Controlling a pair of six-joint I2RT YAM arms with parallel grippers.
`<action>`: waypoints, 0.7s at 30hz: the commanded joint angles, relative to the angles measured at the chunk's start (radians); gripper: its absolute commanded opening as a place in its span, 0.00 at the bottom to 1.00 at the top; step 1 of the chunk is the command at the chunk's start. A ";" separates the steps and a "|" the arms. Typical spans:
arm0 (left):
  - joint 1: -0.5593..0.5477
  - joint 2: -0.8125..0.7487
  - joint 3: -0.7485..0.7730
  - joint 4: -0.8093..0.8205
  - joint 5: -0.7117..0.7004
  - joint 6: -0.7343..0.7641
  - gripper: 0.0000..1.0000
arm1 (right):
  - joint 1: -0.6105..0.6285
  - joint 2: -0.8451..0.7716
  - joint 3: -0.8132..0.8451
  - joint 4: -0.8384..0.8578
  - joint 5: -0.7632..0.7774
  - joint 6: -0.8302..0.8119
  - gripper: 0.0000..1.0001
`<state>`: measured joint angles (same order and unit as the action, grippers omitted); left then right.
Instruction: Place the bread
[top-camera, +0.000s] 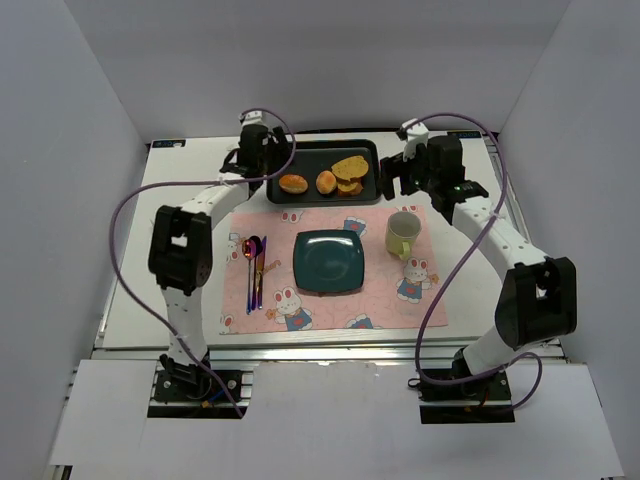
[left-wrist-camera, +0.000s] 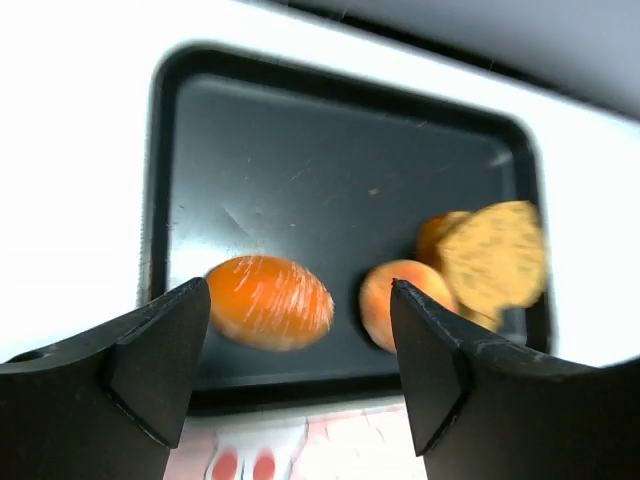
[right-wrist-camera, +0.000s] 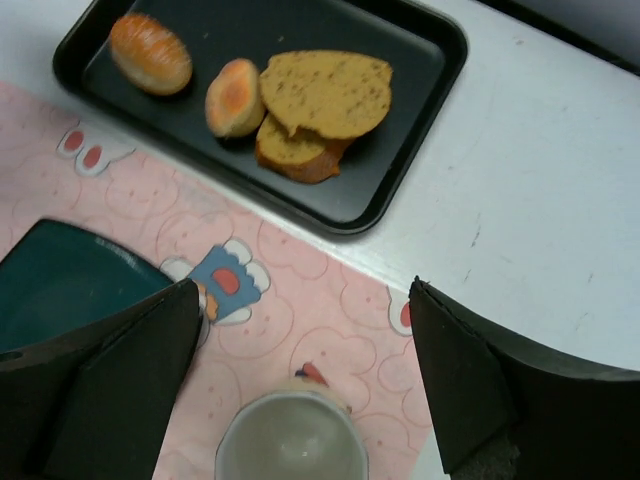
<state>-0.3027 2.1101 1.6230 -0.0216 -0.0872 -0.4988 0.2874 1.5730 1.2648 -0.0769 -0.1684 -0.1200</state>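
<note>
Bread: all of it lies in the black tray (top-camera: 310, 158) at the far side of the bench (top-camera: 160, 250).
- oval roll (left-wrist-camera: 270, 302) at the left
- round roll (left-wrist-camera: 392, 312) just beside it
- bread slices (right-wrist-camera: 325, 95) stacked at the right, touching the round roll

Left claw (left-wrist-camera: 300, 292): over the tray's left part, fingers spread wide, nothing gripped. In the left wrist view the oval roll sits between them.

Right claw (right-wrist-camera: 302, 300): fingers likewise apart and empty, above the mug (top-camera: 402, 233), to the right of the tray.

Pink placemat (top-camera: 385, 305) lies near the tray. It carries a teal plate (top-camera: 328, 262) at the middle, cutlery (top-camera: 254, 265) at the left and the mug at the right.
</note>
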 joint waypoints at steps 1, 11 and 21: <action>0.007 -0.269 -0.037 -0.013 -0.035 0.046 0.82 | -0.011 -0.080 -0.044 -0.003 -0.129 -0.084 0.89; 0.189 -0.830 -0.601 -0.289 -0.194 -0.004 0.00 | -0.120 -0.189 -0.141 -0.040 -0.585 -0.371 0.18; 0.422 -0.833 -0.683 -0.646 -0.229 0.127 0.98 | -0.128 -0.143 -0.114 -0.095 -0.585 -0.288 0.89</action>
<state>0.1219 1.2194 0.9390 -0.5800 -0.2958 -0.4480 0.1635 1.4258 1.1259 -0.1818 -0.7223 -0.4400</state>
